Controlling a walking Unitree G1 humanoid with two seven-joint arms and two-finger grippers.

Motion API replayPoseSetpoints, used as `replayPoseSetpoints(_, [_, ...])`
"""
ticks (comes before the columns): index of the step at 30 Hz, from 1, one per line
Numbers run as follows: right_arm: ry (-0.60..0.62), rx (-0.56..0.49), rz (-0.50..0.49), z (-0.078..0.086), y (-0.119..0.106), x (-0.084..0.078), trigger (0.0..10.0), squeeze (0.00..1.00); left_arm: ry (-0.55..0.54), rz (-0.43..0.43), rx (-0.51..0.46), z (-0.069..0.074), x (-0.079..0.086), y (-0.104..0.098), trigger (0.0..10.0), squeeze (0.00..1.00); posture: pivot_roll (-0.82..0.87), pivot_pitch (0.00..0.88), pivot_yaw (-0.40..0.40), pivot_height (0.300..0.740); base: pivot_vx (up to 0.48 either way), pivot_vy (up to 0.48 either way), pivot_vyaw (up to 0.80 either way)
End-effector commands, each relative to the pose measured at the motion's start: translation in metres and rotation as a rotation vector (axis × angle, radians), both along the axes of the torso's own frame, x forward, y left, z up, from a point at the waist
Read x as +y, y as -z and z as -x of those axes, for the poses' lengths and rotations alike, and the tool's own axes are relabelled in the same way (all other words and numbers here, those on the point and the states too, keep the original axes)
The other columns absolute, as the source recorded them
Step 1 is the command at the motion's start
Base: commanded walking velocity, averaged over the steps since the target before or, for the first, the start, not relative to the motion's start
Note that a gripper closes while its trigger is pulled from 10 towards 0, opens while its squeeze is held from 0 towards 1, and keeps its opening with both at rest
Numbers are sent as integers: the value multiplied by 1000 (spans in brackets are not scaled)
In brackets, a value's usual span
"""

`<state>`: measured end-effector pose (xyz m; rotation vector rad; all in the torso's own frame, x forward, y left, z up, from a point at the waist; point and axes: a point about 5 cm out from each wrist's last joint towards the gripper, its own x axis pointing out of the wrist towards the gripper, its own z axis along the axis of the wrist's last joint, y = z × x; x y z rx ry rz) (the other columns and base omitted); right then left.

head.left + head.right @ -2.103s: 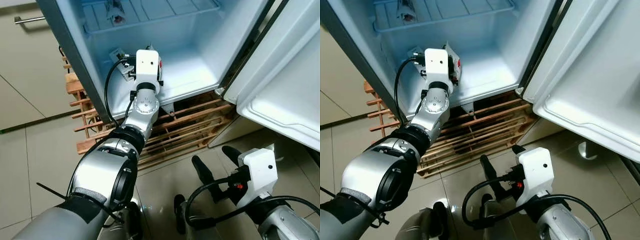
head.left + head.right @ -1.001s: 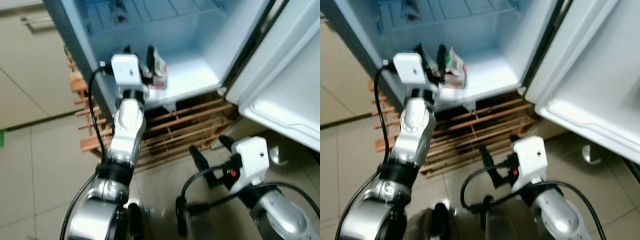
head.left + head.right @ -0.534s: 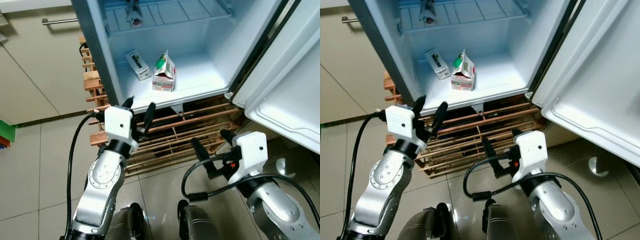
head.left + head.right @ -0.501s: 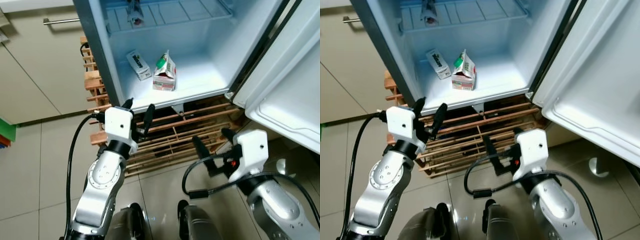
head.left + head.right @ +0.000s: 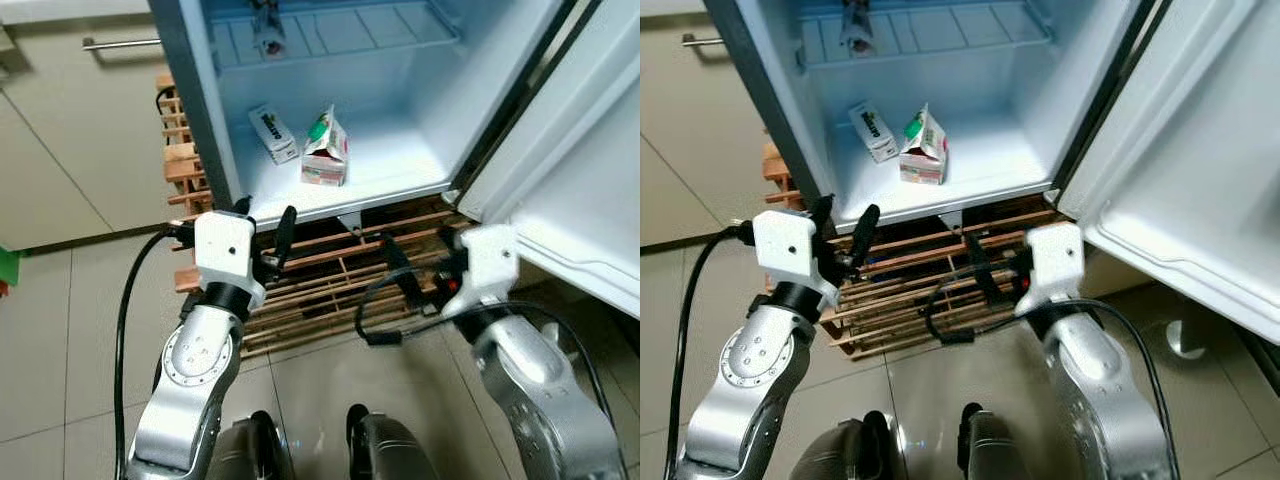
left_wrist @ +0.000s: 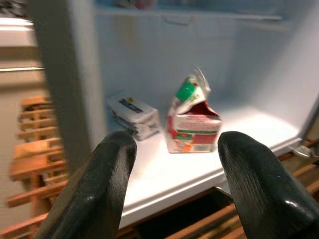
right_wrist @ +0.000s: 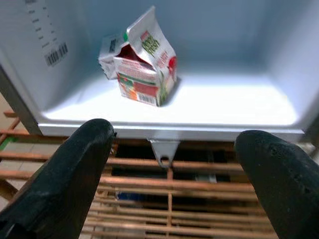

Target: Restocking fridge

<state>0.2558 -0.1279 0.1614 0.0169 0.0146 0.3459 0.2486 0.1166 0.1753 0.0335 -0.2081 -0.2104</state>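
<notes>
A red, white and green milk carton stands upright on the floor of the open fridge, its top closed. A small white box lies just behind it to the left. My left gripper hangs open and empty below the fridge's front lip, in front of the wooden pallet. In the left wrist view the carton shows between its fingers, well beyond them. My right gripper is open and empty too, below the lip further right, pointing at the carton.
A bottle-like item lies on the wire shelf above. The open fridge door juts out on the right. A wooden pallet supports the fridge. A beige cabinet with a metal handle is on the left, above tiled floor.
The left gripper let go of the carton inside the fridge and drew back out below the lip. The right gripper moved forward toward the fridge front.
</notes>
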Motion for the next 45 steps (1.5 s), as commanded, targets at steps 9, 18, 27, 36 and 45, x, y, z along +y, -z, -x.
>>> replayPoseSetpoints(9, [14,5,20,-34,26,20,10000,0,-60,-45,18,4,13,-3,10000,0,-20,186,-52,740,0,0,0])
replayPoseSetpoints(18, [111,-127,165,-76,11,45,10000,0,-112,-56,47,25,30,-9,10000,0,88,260,-68,740,0,0,0])
replayPoseSetpoints(27, [179,-242,277,-105,6,69,10000,0,-138,-108,114,49,43,-11,10000,0,179,335,-38,740,0,0,0])
replayPoseSetpoints(36, [311,-291,459,-119,2,83,10000,0,-163,-152,169,71,55,-17,10000,0,255,388,5,740,0,0,0])
replayPoseSetpoints(45, [369,-361,607,-133,-15,75,10000,0,-163,-143,200,72,55,-17,10000,0,244,390,1,740,0,0,0])
